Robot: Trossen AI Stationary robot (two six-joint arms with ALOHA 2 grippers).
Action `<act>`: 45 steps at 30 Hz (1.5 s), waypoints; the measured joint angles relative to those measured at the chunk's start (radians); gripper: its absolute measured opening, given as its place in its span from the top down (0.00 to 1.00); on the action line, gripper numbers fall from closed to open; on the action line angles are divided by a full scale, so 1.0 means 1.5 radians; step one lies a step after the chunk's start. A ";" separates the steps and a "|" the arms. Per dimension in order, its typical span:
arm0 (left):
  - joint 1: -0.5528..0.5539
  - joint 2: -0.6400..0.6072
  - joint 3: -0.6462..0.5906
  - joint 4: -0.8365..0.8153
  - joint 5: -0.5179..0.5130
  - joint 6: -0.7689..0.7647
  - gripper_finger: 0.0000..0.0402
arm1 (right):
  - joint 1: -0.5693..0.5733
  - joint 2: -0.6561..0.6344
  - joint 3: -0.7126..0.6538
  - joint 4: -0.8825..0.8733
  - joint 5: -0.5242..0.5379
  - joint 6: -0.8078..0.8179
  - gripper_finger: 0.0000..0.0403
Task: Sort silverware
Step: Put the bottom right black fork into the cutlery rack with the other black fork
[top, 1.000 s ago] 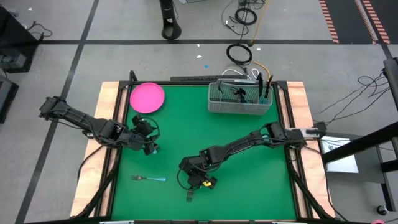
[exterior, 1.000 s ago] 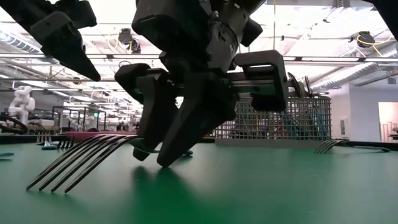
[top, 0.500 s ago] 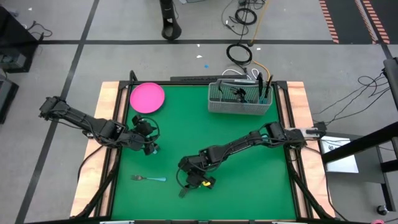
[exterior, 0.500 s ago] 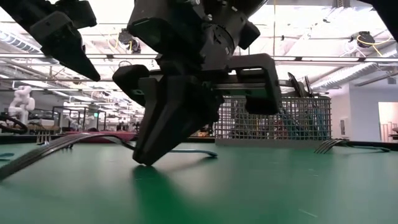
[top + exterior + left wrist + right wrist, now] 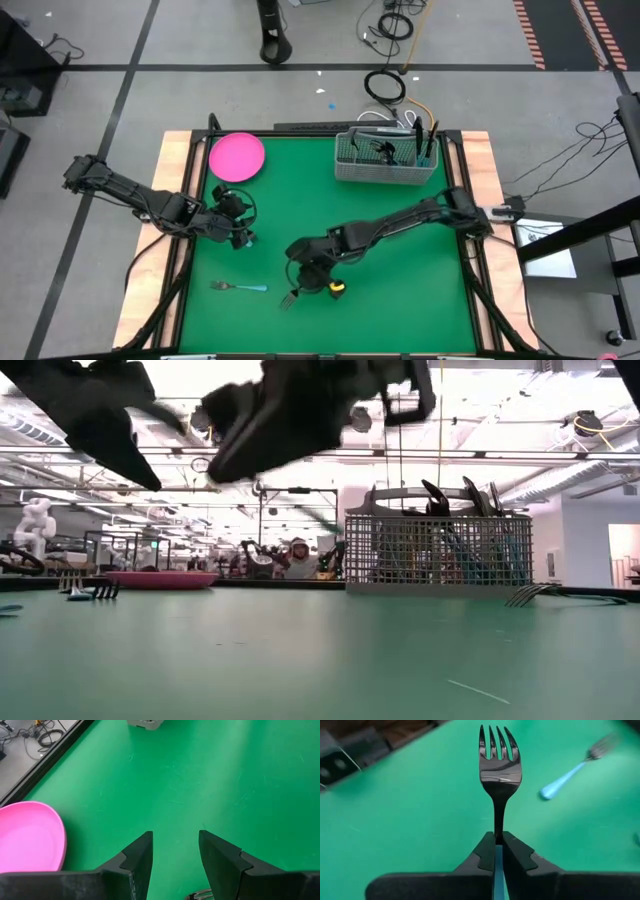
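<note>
From above, the right gripper (image 5: 300,287) was seen low on the green felt table (image 5: 397,252), raised slightly from where it had pressed down half a second earlier, with a dark-headed, blue-handled fork (image 5: 290,298) now carried in it and jutting toward the table's near edge. A second light-blue-handled fork (image 5: 238,287) lay flat just beside it to the left, untouched. The left gripper (image 5: 240,232) was held idle below the round pink plate (image 5: 237,157), and the grey wire mesh basket (image 5: 385,160) stood well apart at the far edge.

At table level, the right gripper (image 5: 300,405), which had been planted on the felt, was found lifted clear to the top of the picture, so the pick was judged done and transport to the basket (image 5: 438,552) next.

Past the left wrist, the left gripper (image 5: 175,852) was shown with its fingers spread and nothing between them, the pink plate (image 5: 30,837) beside it.

Past the right wrist, the right gripper (image 5: 496,851) was seen clamped on the fork (image 5: 499,770) at its neck, tines pointing forward, while the other fork (image 5: 580,762) was left on the felt beyond.
</note>
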 joint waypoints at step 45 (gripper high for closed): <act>0.000 0.022 0.000 0.083 0.015 0.080 0.60 | -0.345 -0.431 -0.710 1.049 0.453 0.118 1.00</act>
